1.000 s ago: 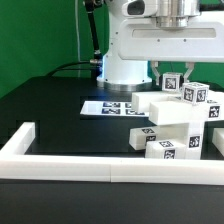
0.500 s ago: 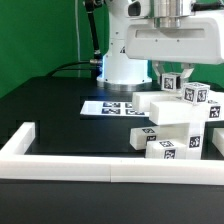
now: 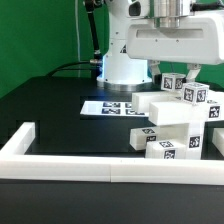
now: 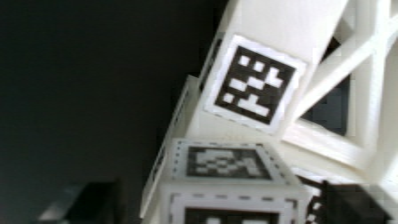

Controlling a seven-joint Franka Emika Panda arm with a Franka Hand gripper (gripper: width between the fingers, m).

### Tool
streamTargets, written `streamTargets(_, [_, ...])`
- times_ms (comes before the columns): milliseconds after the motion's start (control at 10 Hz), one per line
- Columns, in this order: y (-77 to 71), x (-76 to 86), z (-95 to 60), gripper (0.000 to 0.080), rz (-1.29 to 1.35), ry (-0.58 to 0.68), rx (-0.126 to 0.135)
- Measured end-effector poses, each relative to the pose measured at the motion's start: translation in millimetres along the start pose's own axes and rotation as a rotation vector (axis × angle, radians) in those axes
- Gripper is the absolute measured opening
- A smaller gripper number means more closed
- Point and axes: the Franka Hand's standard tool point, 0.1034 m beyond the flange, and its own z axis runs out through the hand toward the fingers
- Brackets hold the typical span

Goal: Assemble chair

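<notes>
Gripper [image 3: 174, 72] open, fingers straddling the top tagged block of the chair [image 3: 178, 122], gripping nothing. Chair stands on the black table [image 3: 50, 110] at the exterior view's right, just behind the white border rail [image 3: 90, 168]. Marker board [image 3: 106, 106] lies nearby.

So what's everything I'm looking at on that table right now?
chair: one partly built stack of chunky blocks, white with black-and-white square tags, toward the exterior view's right.
marker board: one, flat white sheet with printed tags, on the table behind the blocks.
border rail: one, long low white, along the table's front edge, turning back at the exterior view's left.
table: one, black.
backdrop: one, green, behind.
robot arm: one, white, above the blocks.
gripper: one; jaws either side of the topmost tagged block, apparently open.
</notes>
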Motion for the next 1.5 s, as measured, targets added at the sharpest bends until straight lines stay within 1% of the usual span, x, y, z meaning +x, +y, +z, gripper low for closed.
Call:
streamTargets(100, [-0.6, -0.6, 0.0, 0.0614, -0.031, 0.001, -0.002])
streamTargets(200, [-0.8, -0.8, 0.0, 0.0642, -0.135, 0.004, -0.008])
streamTargets(400, [-2.6, -2.6, -0.3, 0.0648, -0.303, 0.014, -0.027])
streamTargets(500, [-2.8, -2.1, -0.7, 0.0649, -0.41, 0.016, -0.032])
streamTargets(1100, [-2.1, -0.8, -0.8, 0.0649, -0.879, 0.009, -0.037])
streamTargets(1500, [-1.8, -0.7, -0.7, 0.0649, -1.123, 0.008, -0.055])
